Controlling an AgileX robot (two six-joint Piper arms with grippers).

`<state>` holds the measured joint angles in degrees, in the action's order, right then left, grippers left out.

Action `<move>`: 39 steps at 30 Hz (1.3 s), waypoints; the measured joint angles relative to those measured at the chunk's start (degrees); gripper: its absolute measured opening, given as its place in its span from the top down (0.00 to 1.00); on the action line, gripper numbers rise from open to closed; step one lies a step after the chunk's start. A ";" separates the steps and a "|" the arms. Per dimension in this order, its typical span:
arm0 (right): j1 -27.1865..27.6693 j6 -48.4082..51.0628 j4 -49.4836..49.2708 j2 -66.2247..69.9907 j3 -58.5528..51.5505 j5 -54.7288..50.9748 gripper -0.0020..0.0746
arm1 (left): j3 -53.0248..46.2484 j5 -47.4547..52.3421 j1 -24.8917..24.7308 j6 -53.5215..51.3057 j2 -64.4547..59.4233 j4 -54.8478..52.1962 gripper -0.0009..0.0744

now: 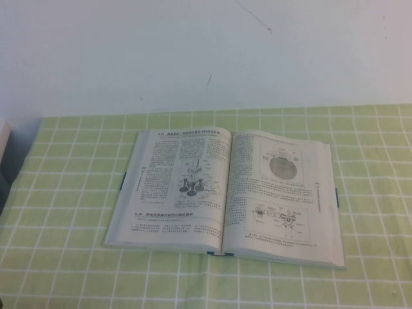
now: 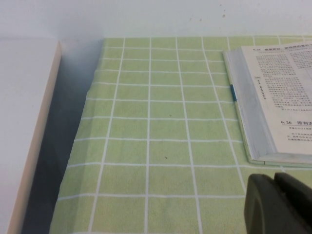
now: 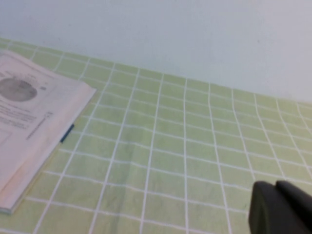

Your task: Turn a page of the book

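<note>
A pale wall backs a worktop (image 1: 64, 257) under green checked cloth. The book (image 1: 225, 193) lies open and flat at its middle, spine running front to back, so either top page (image 1: 280, 193) lifts freely. Left end effector (image 2: 280, 204) waits beside the book's left edge, right end effector (image 3: 282, 207) well off its right edge; both are closed.

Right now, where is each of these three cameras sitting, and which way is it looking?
High view: raised on the robot's side, angled down at the open book on the green checked tablecloth; no arm shows.
Left wrist view: low, off the book's left edge; left gripper intrudes.
Right wrist view: off its right edge; right gripper intrudes.
All share the book.
</note>
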<state>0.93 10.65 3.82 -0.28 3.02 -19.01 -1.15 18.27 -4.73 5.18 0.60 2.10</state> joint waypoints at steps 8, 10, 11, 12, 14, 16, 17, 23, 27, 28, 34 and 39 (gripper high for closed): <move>1.30 -3.28 0.13 -0.42 -4.39 -0.94 0.98 | 0.00 0.00 0.00 0.00 0.02 0.00 0.99; 1.30 -3.28 0.13 -0.42 -4.39 -0.94 0.98 | 0.00 0.00 0.00 0.00 0.02 0.00 0.99; 1.30 -3.38 0.13 -0.42 -4.39 -0.94 0.98 | 0.00 0.03 0.00 0.00 0.02 0.00 0.99; 1.30 -3.51 0.13 -0.42 -4.39 -0.94 0.98 | 0.00 0.03 0.00 0.00 0.02 0.00 0.99; 1.30 -3.51 0.13 -0.42 -4.39 -0.94 0.98 | 0.00 0.03 0.00 0.00 0.02 0.00 0.99; 1.30 -3.51 0.13 -0.42 -4.39 -0.97 0.98 | 0.00 0.03 0.00 0.00 0.02 0.00 0.99; 1.30 -3.51 0.13 -0.42 -4.39 -0.97 0.98 | 0.00 0.03 0.00 0.00 0.02 0.00 0.99; 1.30 -3.62 0.13 -0.42 -4.39 -0.97 0.98 | 0.00 0.03 0.00 0.00 0.02 0.00 0.99; 1.30 -3.73 0.13 -0.42 -4.39 -0.97 0.98 | 0.10 0.24 0.00 -0.14 0.02 0.00 0.99; 1.30 -3.73 0.13 -0.42 -4.39 -0.97 0.98 | 0.03 0.24 0.00 -0.13 0.02 0.00 0.99; 1.30 -3.73 0.13 -0.42 -4.39 -0.97 0.98 | 0.03 0.24 0.00 -0.13 0.02 0.00 0.99; 1.30 -3.73 0.13 -0.42 -4.39 -1.07 0.98 | 0.03 0.24 0.00 -0.13 0.02 0.00 0.99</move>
<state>2.23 6.92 3.95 -0.70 -1.38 -20.08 -1.12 18.51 -4.73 5.05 0.63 2.10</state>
